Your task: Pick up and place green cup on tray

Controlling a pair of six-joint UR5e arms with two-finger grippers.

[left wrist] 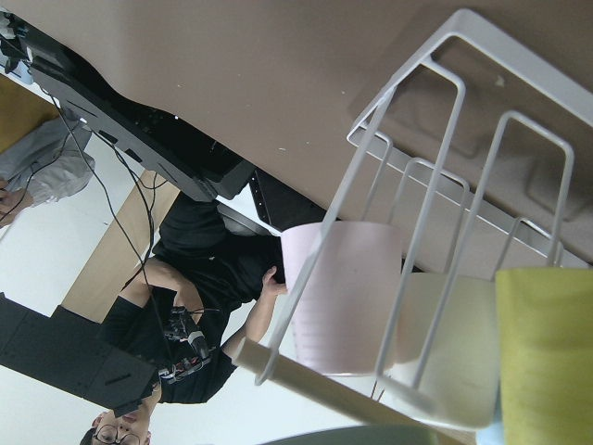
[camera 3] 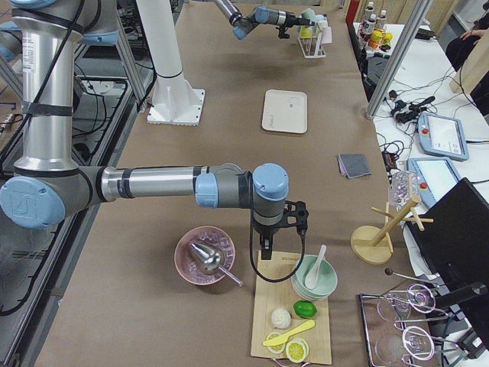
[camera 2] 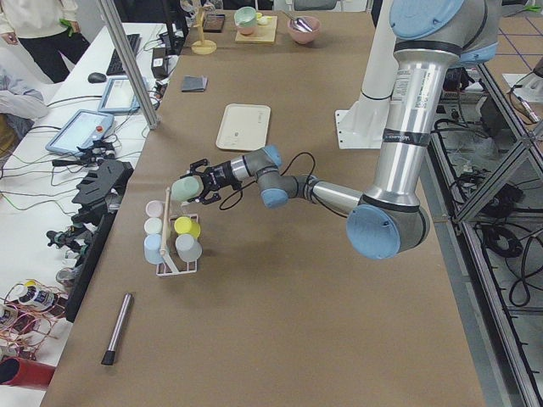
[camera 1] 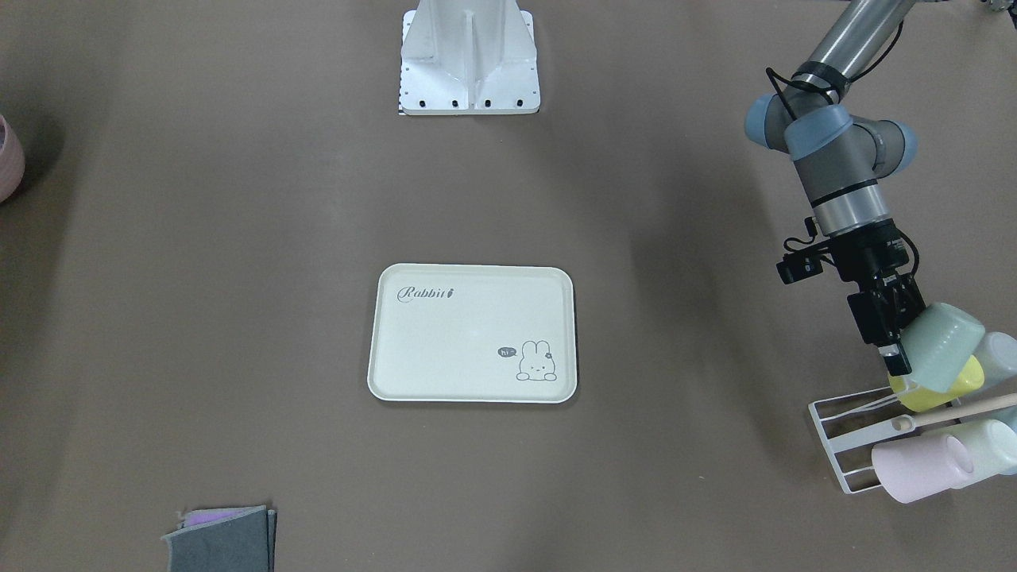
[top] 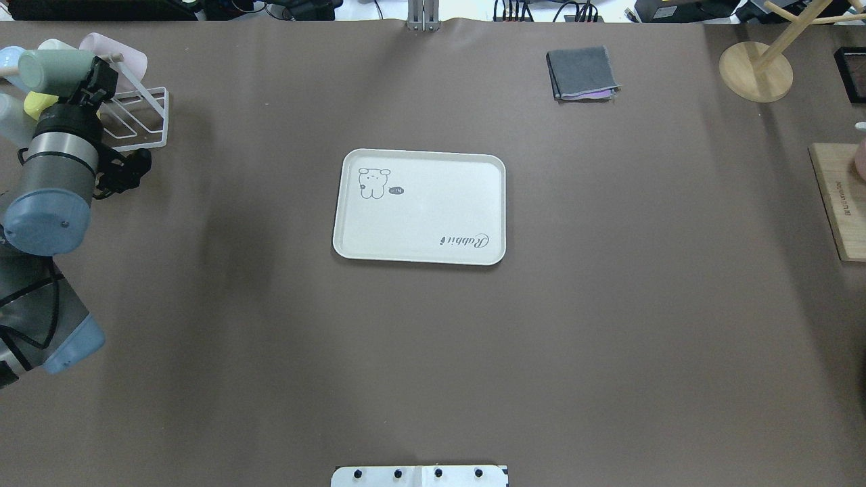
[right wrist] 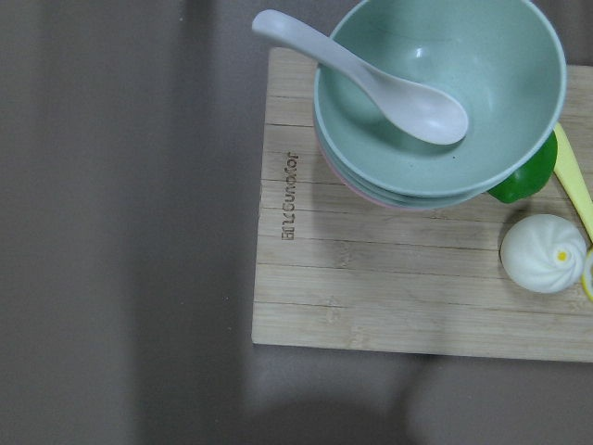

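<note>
I am gripping the green cup (camera 1: 945,343) with my left gripper (camera 1: 896,343). The fingers are closed on the cup's wall near its mouth, and the cup is lying tilted with its base pointing away from my wrist. It is hanging just above the yellow cup (camera 1: 965,385), touching it or nearly so, with a paler cup (camera 1: 999,353) just beyond. Below the gripper the white wire rack (camera 1: 834,433) is standing on the counter, carrying a pink cup (camera 1: 914,469) on its near side. I cannot tell whether the green cup is fully free of the rack's peg.

So I judge the pick to be in hand: the grasp is made, the carry not yet begun. The tray (camera 1: 445,349) is lying well apart from the gripper, out toward the middle of the counter, with nothing on it.

The next move calls for drawing the cup out along the peg's line and up, so that it is not dragging the 2 neighbouring cups. After that comes swinging across to the tray, turning the cup level, lowering it and letting go.

My right gripper (camera 3: 269,245) is hanging far off over a wooden board (right wrist: 371,287). I cannot tell whether it is open or closed.
</note>
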